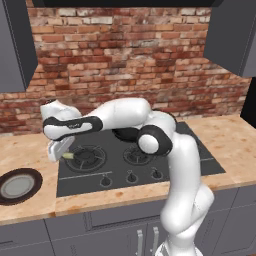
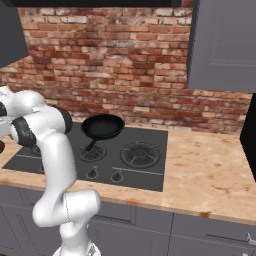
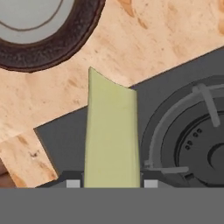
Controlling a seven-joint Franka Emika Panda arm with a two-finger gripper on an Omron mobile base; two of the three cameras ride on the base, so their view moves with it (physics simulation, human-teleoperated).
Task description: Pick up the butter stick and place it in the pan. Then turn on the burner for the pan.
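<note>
**Materials and finishes around the stove**

The butter stick (image 3: 111, 135) is shown as a pale yellow, smooth, matt bar. The pan (image 2: 103, 126) is rendered in black with a faint sheen, like coated metal. The stove top (image 1: 195, 160) is seen as dark grey and smooth, with dull metal-looking burner grates (image 3: 192, 131). The counter (image 2: 210, 170) is given a mottled, light stone-like or wood-like surface. The plate (image 1: 19, 185) has a dark rough-looking rim and a smooth grey centre. The wall (image 1: 130, 60) is rough red brick.
</note>
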